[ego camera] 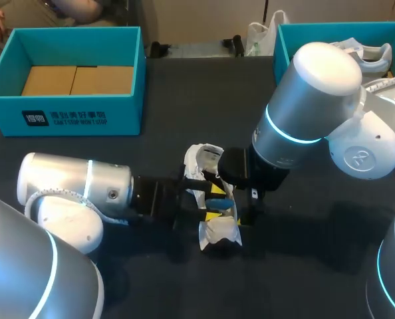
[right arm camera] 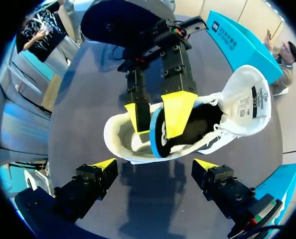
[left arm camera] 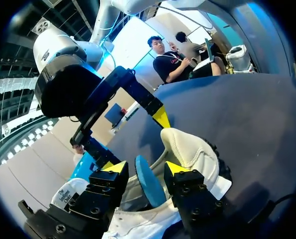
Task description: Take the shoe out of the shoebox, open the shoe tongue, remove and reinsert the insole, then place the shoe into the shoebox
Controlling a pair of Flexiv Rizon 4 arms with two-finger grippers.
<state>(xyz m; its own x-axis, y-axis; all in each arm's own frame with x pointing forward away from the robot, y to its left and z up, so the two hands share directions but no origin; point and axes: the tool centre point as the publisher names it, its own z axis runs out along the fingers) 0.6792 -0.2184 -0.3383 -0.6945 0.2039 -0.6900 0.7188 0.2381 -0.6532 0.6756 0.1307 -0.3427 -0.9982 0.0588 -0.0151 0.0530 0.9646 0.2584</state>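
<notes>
A white shoe (ego camera: 211, 229) is held above the dark table at the centre, tongue (right arm camera: 250, 99) folded open. A blue insole (left arm camera: 148, 181) stands on edge in its opening. My left gripper (left arm camera: 145, 168) reaches in from the left, its yellow tips either side of the insole. It is part open, holding the shoe up. My right gripper (right arm camera: 155, 164) hovers wide open just above the shoe's side, holding nothing. A teal shoebox (ego camera: 71, 116) with a cardboard floor stands at the back left.
A second teal box (ego camera: 284, 50) at the back right corner holds white items. My right arm's big elbow (ego camera: 310, 100) hangs over the table right of the shoe. Bare dark tabletop lies in front of the shoe.
</notes>
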